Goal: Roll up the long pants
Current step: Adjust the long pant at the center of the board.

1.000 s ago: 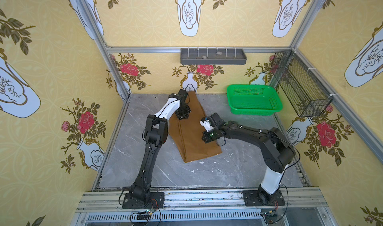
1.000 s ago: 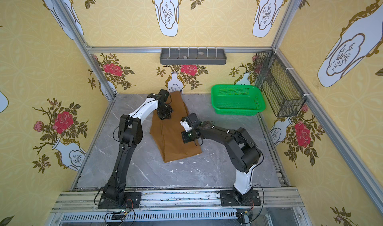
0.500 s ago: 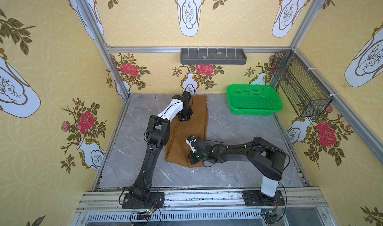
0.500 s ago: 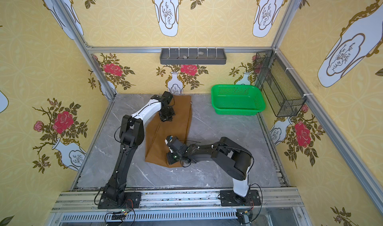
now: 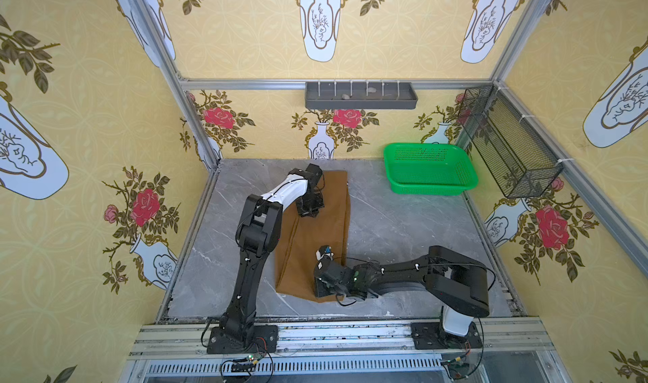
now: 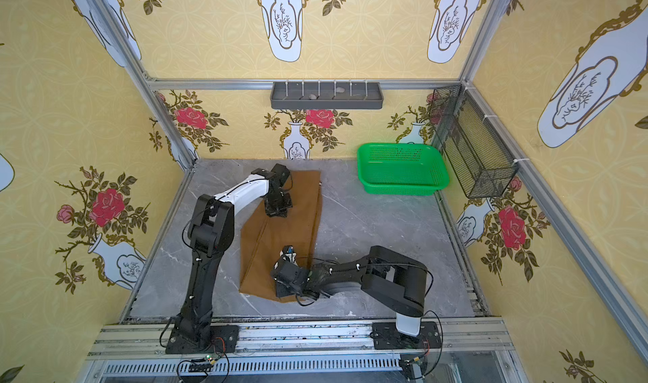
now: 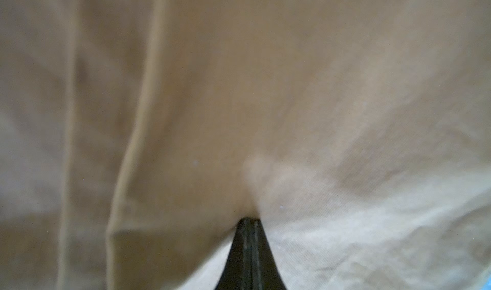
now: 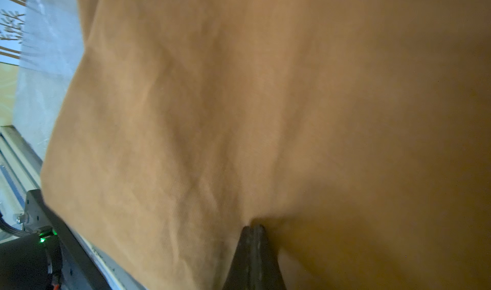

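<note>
The long pants (image 5: pixel 315 237) (image 6: pixel 291 223) lie as one long ochre-brown strip, folded lengthwise, running from the back of the grey table toward the front. My left gripper (image 5: pixel 309 212) (image 6: pixel 277 212) is at the far end, shut with a pinch of cloth puckered at its tips (image 7: pixel 248 220). At the near end my right gripper (image 5: pixel 323 289) (image 6: pixel 283 289) is low on the cloth and shut on it too (image 8: pixel 253 226). Brown fabric (image 7: pixel 239 102) (image 8: pixel 265 102) fills both wrist views. Waistband, button and drawstring are hidden.
A green plastic basket (image 5: pixel 429 169) stands at the back right. Beside it a black wire mesh basket (image 5: pixel 508 142) hangs on the right wall. On the back wall sits a grey shelf (image 5: pixel 361 95). The table (image 5: pixel 403 230) ends in a metal rail (image 5: pixel 350 332) at the front.
My right gripper has moved toward the front and left, pulling the near end of the pants with it; the cloth now lies longer and straighter. The left gripper has stayed at the far end.
</note>
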`<state>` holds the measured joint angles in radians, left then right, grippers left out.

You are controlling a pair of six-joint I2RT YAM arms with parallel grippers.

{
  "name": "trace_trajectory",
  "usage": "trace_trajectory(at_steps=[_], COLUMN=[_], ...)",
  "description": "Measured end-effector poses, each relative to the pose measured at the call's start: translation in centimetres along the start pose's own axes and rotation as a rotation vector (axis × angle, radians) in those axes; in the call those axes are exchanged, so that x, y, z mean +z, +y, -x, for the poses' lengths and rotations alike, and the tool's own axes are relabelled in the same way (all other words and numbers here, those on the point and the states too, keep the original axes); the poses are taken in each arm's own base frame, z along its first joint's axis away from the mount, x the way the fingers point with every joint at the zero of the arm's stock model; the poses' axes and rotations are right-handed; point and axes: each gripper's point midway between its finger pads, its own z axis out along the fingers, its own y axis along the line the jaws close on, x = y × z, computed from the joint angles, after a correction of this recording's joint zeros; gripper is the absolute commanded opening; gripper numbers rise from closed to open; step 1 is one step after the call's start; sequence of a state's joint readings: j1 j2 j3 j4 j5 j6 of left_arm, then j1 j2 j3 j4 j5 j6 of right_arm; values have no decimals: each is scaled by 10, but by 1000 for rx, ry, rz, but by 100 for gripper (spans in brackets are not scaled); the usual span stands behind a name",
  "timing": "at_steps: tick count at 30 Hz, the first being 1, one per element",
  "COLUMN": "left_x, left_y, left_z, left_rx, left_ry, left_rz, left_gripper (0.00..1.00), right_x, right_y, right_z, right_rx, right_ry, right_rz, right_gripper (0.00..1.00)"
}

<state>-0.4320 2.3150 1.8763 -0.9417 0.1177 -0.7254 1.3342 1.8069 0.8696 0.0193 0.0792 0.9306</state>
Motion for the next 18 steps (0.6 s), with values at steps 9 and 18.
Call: trace_trajectory(at_steps=[9, 18], left_x=[5, -9], left_y=[4, 2], left_z=[-18, -12], left_rx=[-21, -26], left_ry=[57, 14], left_rz=[-22, -18], left_gripper=[0, 0], right_x=[-46, -115], right_y=[-57, -76], right_z=[-18, -10], right_rx=[111, 49], right_ry=[19, 8], right_rz=[-211, -429], right_gripper=[0, 0])
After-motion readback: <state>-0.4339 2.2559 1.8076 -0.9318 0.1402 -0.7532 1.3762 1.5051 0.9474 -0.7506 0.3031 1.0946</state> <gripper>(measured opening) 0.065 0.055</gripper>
